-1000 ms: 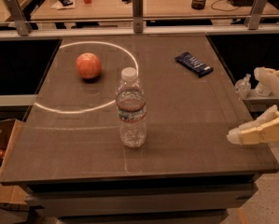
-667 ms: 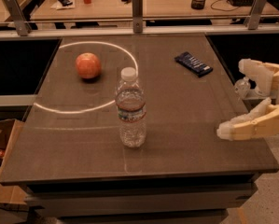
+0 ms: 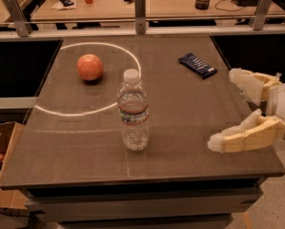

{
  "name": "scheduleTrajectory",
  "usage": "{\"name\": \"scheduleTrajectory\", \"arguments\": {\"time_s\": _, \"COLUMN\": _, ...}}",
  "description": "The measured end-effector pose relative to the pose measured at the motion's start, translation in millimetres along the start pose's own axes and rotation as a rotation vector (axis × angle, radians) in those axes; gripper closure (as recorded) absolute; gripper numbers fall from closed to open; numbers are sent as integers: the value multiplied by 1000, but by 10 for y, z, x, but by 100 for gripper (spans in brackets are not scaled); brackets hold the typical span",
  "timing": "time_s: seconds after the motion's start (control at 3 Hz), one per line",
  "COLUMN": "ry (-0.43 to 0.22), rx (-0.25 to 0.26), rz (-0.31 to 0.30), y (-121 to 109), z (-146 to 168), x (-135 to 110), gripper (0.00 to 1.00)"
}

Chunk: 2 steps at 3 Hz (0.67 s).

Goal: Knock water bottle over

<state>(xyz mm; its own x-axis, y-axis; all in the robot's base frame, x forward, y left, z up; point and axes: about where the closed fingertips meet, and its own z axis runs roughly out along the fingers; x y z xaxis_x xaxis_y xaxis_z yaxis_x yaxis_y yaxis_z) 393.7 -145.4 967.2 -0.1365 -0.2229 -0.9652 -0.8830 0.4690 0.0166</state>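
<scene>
The water bottle [image 3: 133,110] stands upright near the middle front of the dark table [image 3: 180,104]. It is clear ribbed plastic with a white cap and a thin reddish label band. My gripper [image 3: 224,109] comes in from the right edge of the table, well to the right of the bottle and not touching it. Its two cream fingers are spread wide apart, one fingertip [image 3: 217,143] near the front and the other [image 3: 235,75] farther back. Nothing is between them.
A red apple [image 3: 89,67] lies at the back left inside a bright ring of light. A dark blue snack bar [image 3: 197,65] lies at the back right. A rail with metal posts [image 3: 140,8] runs behind the table. A cardboard box [image 3: 1,147] stands at the left.
My gripper has moved left, further over the table toward the bottle. The bottle, apple and snack bar have not moved.
</scene>
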Motion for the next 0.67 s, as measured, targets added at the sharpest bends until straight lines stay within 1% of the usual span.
{"name": "scheduleTrajectory", "arguments": {"time_s": 0.33, "ry": -40, "rx": -69, "rz": -4, "y": 295, "z": 311, "x": 90, "gripper": 0}}
{"name": "scheduleTrajectory", "arguments": {"time_s": 0.67, "ry": -74, "rx": -93, "rz": -43, "y": 477, "z": 585, "x": 207, "gripper": 0}}
